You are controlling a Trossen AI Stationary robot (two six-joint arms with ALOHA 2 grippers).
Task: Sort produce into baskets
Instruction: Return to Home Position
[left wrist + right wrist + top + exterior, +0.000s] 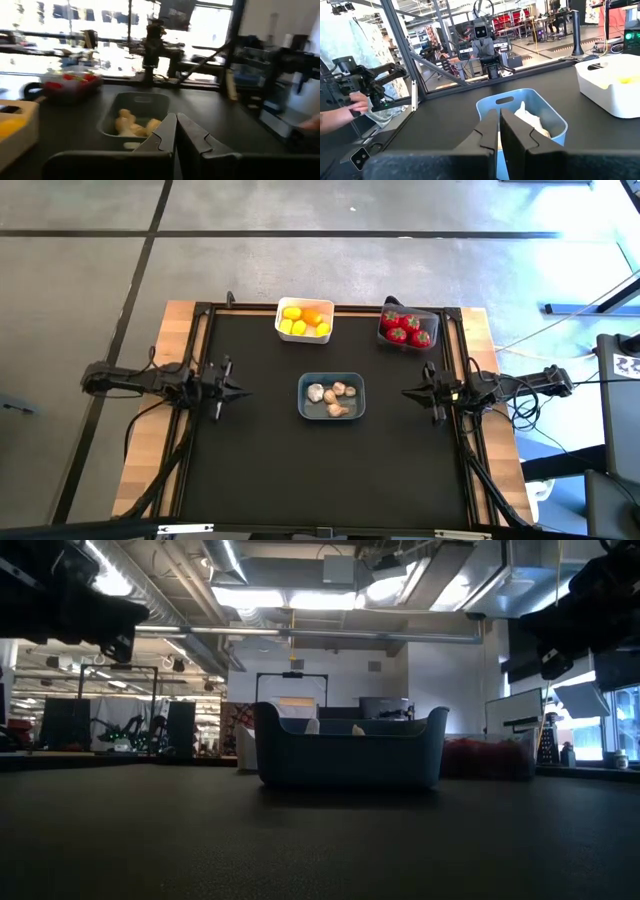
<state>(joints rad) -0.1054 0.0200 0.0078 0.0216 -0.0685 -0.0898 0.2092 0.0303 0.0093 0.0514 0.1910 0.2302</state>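
Observation:
The blue-grey basket stands mid-table with one whitish garlic bulb and several tan, knobby pieces in it. The white basket at the far edge holds yellow and orange pieces. The clear plastic basket at the far right holds red pieces with green tops. My left gripper is shut and empty, raised left of the blue-grey basket. My right gripper is shut and empty, raised right of that basket.
The black mat is bare on its near half. A wooden rim and black frame bars border the table. A person's hand holding a device shows beyond the table in the right wrist view.

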